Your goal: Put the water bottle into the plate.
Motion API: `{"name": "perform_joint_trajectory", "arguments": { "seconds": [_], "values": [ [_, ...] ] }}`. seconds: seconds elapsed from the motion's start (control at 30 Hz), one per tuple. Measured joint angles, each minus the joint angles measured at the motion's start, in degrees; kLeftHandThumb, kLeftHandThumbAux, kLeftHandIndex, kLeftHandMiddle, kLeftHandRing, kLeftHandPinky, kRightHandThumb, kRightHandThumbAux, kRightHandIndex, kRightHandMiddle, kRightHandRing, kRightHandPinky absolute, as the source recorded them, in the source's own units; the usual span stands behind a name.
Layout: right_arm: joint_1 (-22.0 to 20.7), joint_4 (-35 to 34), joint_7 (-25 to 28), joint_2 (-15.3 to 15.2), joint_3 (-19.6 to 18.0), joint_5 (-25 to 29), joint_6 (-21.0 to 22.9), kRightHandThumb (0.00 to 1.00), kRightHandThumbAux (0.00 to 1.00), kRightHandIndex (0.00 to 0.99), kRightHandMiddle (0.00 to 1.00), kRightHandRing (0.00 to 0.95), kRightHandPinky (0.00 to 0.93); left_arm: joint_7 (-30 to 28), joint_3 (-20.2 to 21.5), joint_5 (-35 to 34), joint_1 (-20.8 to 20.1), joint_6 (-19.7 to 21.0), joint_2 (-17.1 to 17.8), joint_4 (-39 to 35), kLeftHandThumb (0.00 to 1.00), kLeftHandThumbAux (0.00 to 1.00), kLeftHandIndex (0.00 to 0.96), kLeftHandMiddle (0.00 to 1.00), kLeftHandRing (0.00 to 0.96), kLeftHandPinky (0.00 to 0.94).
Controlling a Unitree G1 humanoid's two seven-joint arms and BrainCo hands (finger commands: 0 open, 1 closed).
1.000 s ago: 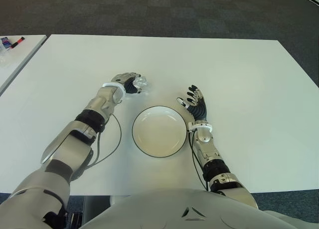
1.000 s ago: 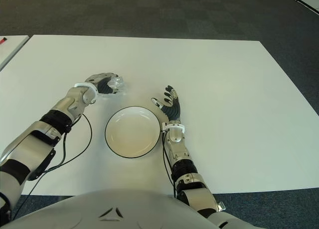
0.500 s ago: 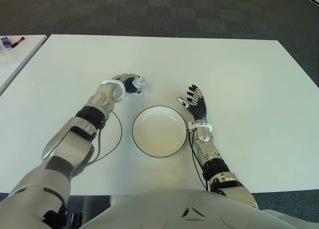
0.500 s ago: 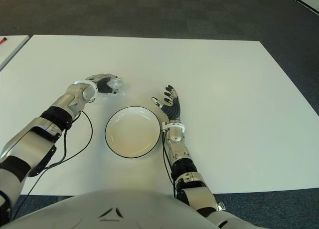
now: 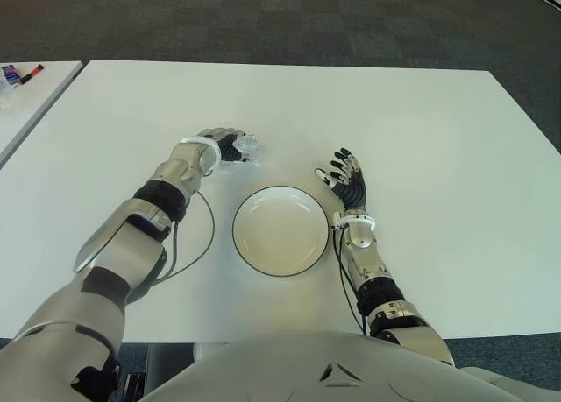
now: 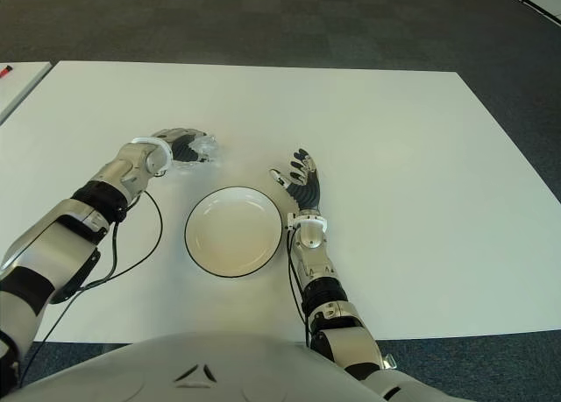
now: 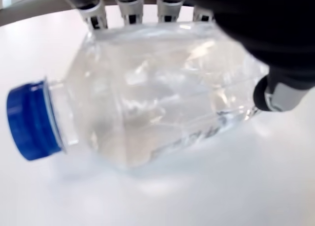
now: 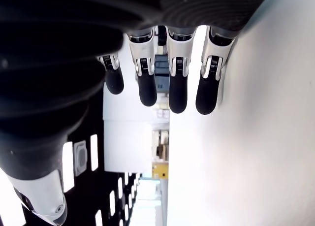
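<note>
A clear water bottle (image 7: 157, 88) with a blue cap (image 7: 30, 118) lies on its side on the white table (image 5: 421, 139). My left hand (image 5: 226, 144) is curled over it, fingers and thumb wrapped around its body; in the eye views the bottle (image 5: 245, 144) shows just beyond the hand, behind and left of the plate. The white plate (image 5: 280, 230) with a dark rim sits in the middle near me, with nothing in it. My right hand (image 5: 348, 176) shows just right of the plate, fingers spread and holding nothing.
A second white table (image 5: 26, 95) stands at the far left with a red marker (image 5: 31, 71) on it. A black cable (image 5: 197, 244) loops from my left forearm over the table beside the plate. Dark carpet lies beyond the far edge.
My left hand has barely moved at the bottle. The right hand has moved a little to the right.
</note>
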Motion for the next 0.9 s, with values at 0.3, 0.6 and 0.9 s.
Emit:
{"name": "perform_joint_trajectory", "arguments": {
  "seconds": [0.3,0.6,0.9],
  "values": [
    [0.17,-0.72,-0.32,0.03,-0.79,1.97,-0.02,0.560,0.733,0.128,0.194,0.220,0.276,0.00,-0.84,0.23,-0.67,-0.97,0.33,0.97,0.509,0.368,0.000,0.000,0.000,0.046],
    [0.41,-1.82,-0.74,0.05,-1.15,2.87,-0.01,0.581,0.740,0.128,0.204,0.230,0.289,0.00,-1.62,1.16,-1.70,-2.29,1.17,2.03,0.534,0.381,0.000,0.000,0.000,0.042],
    [1.18,-3.31,-0.82,0.05,-1.22,4.19,0.02,0.577,0.739,0.132,0.208,0.241,0.309,0.00,-1.84,1.92,-2.80,-3.20,1.58,4.13,0.560,0.379,0.000,0.000,0.000,0.038]
  ]
}}
